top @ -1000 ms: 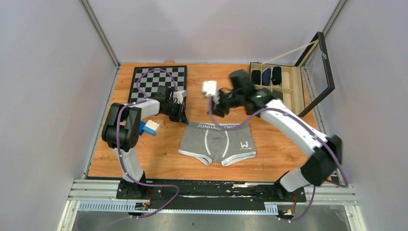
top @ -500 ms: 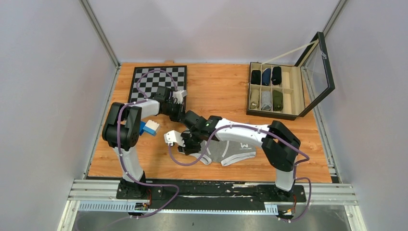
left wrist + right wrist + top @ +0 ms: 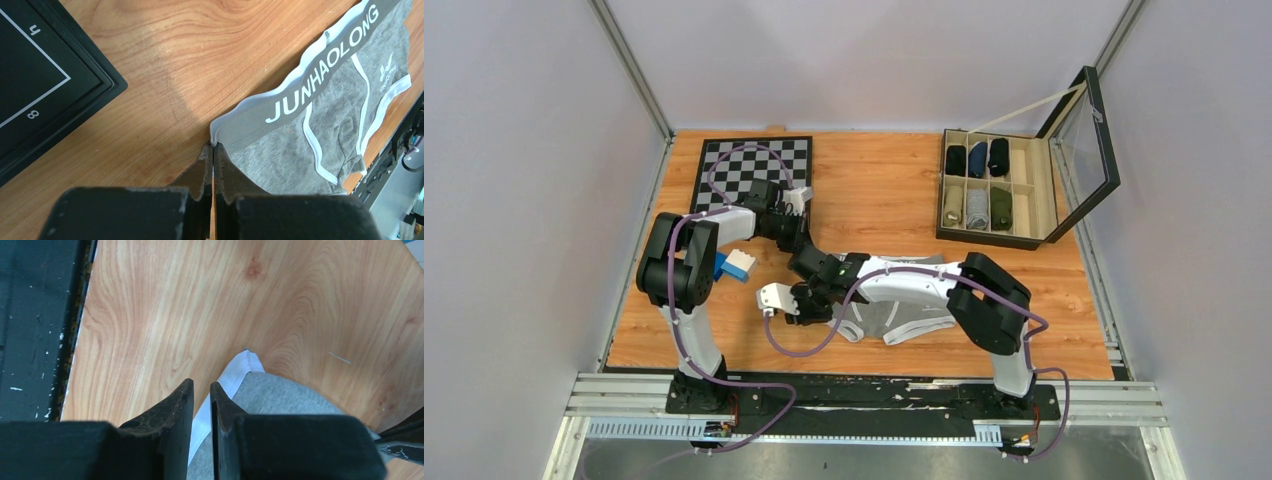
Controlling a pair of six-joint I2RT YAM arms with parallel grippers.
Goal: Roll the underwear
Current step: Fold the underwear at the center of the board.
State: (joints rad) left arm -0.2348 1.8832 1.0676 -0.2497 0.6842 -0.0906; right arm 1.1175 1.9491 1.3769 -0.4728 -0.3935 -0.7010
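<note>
Grey underwear (image 3: 285, 397) hem sits not yet pinched in the right end effector (image 3: 201, 386).

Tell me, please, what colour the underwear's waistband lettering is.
White lettering on a grey waistband; clearest in the left wrist view.

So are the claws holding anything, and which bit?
Yes, the underwear. The left claw pinches a corner of its waistband. The right claw is still partly open around the white hem of a leg opening.
</note>
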